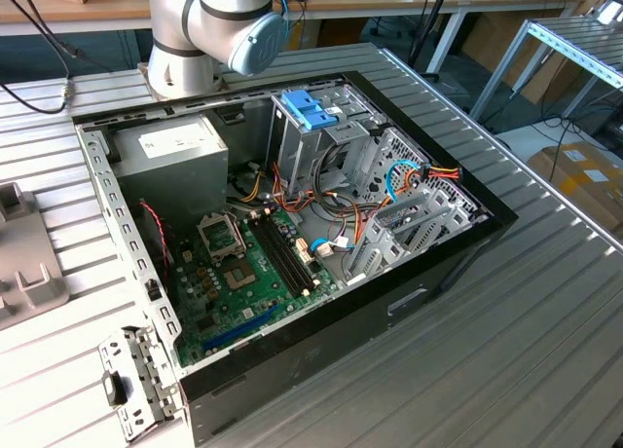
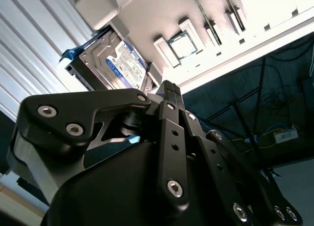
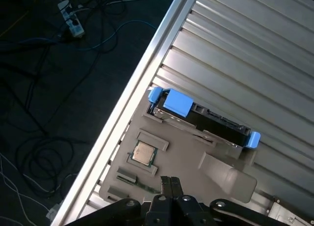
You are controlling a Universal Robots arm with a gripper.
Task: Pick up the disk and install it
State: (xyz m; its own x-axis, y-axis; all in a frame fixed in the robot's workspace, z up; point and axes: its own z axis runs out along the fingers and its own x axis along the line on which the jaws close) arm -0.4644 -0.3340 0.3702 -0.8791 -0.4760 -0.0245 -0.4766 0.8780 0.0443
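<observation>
1. Grey-metal disk (image 3: 216, 124) sits propped in its tray (image 3: 186, 155) close to the table (image 3: 255, 44) edge, apart from the end effector (image 3: 170, 181), which is pressed together and empty.
2. Risk, as I judge it: coming in closed like that could nudge the disk off the tray and over the edge.
3. Hidden: the disk's underside and how firmly the tray seats it.

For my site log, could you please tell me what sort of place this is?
Probably a robotics lab or workshop: a robot arm stands on a slatted metal table beside an open computer case, with a wooden workbench behind and cardboard boxes nearby.
</observation>
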